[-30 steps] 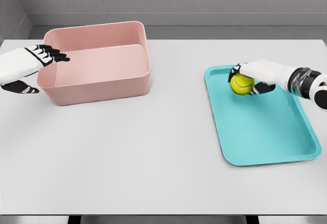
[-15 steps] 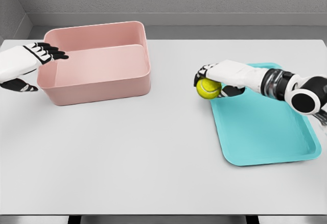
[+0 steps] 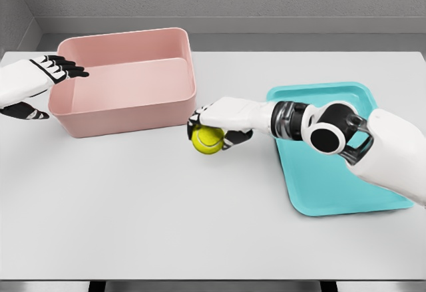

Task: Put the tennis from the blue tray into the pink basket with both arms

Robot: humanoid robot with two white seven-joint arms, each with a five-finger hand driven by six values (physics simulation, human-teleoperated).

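Yellow-green felt marks the tennis ball (image 3: 208, 140), which the right hand (image 3: 219, 124) is clamping from above, fingers curled over its top and far side, thumb underneath on the near side. Head view: the ball is sitting clear of the blue tray (image 3: 333, 182), between the tray and the pink basket (image 3: 126, 82), just beside the basket's near right corner and apparently held above the white table (image 3: 200, 225). The right arm is reaching far across the table, presumably because the basket lies well to the left of the tray. The left hand (image 3: 30, 86) is hovering at the basket's left end, fingers extended and slightly apart over the rim, thumb lower outside the wall, holding nothing; this placement suggests it is waiting either to steady the basket or to receive the ball. The basket is holding nothing visible, so the deposit is not yet made.
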